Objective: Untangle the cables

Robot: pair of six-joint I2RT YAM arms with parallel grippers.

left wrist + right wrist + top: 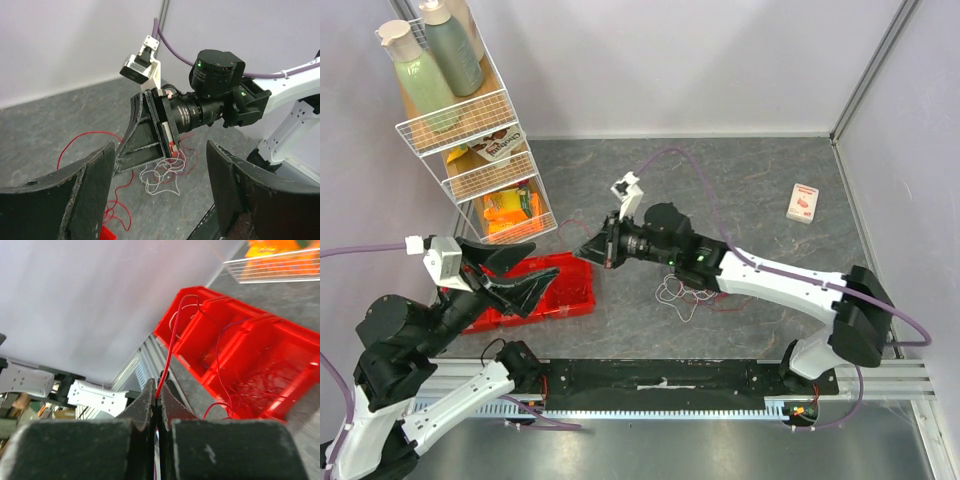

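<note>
A loose tangle of white and red cables point(678, 293) lies on the grey table under my right arm; it also shows in the left wrist view point(162, 176). My right gripper point(586, 252) is shut on a red cable point(171, 342) that runs from its closed tips point(157, 399) into the red bin point(210, 325), where more thin cables point(250, 387) lie. My left gripper point(542, 268) is open and empty above the red bin point(575, 290), its fingers point(65, 195) facing the right gripper point(147, 137). A red cable point(82, 136) loops on the table.
A white wire rack point(470, 130) with bottles and snack packs stands at the back left. A small white and red box point(802, 202) lies at the back right. Walls close the table at the back and right.
</note>
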